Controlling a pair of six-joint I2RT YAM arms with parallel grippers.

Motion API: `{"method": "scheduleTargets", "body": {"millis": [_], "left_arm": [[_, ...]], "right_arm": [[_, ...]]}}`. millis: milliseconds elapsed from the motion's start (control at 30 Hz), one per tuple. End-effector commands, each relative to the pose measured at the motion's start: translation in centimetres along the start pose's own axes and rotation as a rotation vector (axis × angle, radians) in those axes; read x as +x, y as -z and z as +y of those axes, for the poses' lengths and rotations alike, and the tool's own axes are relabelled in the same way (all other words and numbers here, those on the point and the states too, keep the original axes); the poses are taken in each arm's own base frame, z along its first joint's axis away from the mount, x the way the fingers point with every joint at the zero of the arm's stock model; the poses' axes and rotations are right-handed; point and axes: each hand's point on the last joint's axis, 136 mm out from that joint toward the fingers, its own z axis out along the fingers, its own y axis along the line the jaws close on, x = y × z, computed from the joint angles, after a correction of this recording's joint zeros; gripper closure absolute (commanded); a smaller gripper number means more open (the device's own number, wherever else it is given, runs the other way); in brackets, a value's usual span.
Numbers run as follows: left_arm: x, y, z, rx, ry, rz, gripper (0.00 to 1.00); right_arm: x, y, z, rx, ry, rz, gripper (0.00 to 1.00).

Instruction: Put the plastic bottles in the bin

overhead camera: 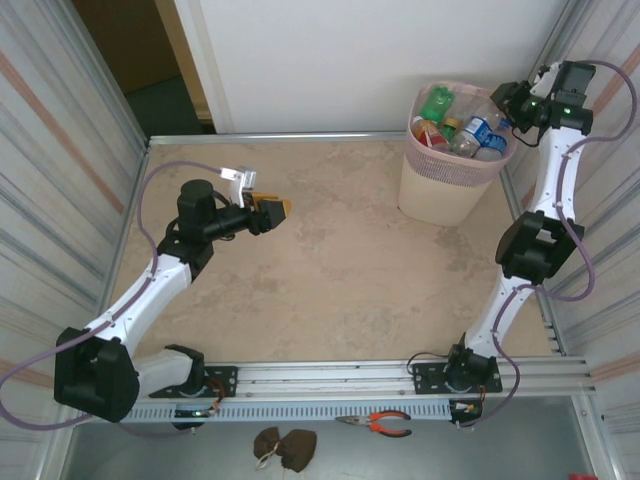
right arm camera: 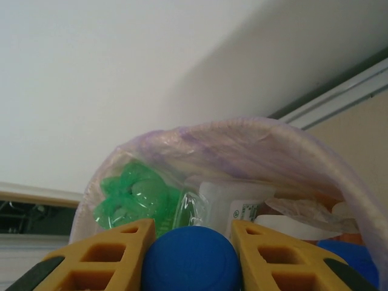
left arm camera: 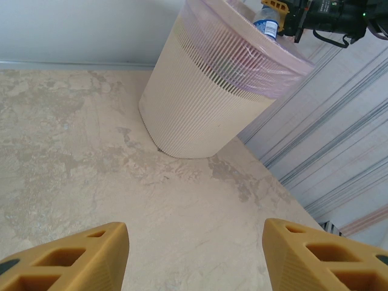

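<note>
From above, your right hand (overhead camera: 510,102) sits over the bin (overhead camera: 440,195) at its far-right rim. The left hand (overhead camera: 277,211) is well apart, over the tabletop (overhead camera: 340,280). Left wrist: fingers (left arm camera: 73,254) apart, empty. Right wrist: fingers (right arm camera: 103,257) clamped on a bottle (right arm camera: 189,260), with the bin just ahead.

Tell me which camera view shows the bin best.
Top external: the whole bin shows, rim, wall and plastic bottles inside. Left wrist gives its slatted side large, with the rim partly cropped. Right wrist catches the lined rim up close.
</note>
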Motion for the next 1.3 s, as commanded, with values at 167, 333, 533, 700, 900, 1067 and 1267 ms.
{"method": "scheduleTargets", "body": {"millis": [167, 333, 533, 700, 900, 1067, 1267], "left_arm": [[-1.1, 0.6, -0.5, 0.002, -0.023, -0.030, 0.39], [-1.0, 0.7, -0.4, -0.004, -0.023, -0.036, 0.39], [-0.8, 0.7, -0.3, -0.011, -0.026, -0.033, 0.39], [-0.2, 1.1, 1.2, -0.105, -0.032, -0.018, 0.32], [0.5, 2.1, 2.9, -0.222, -0.065, -0.001, 0.20], [1.1, 3.0, 4.2, -0.307, -0.085, 0.020, 0.11], [1.7, 3.9, 5.4, -0.382, -0.110, 0.031, 0.01]], "right_arm": [[-0.9, 1.6, 1.1, 0.081, 0.108, -0.052, 0.43], [-1.5, 4.0, 3.6, 0.104, 0.198, -0.116, 0.41], [1.1, 5.3, 5.9, 0.097, 0.250, -0.064, 0.47], [4.2, 6.9, 6.8, 0.130, 0.322, -0.048, 0.44], [8.1, 10.5, 7.5, 0.161, 0.455, -0.131, 0.33], [10.9, 13.8, 7.3, 0.185, 0.491, -0.170, 0.19], [14.8, 15.6, 5.3, 0.211, 0.527, -0.152, 0.01]]}}
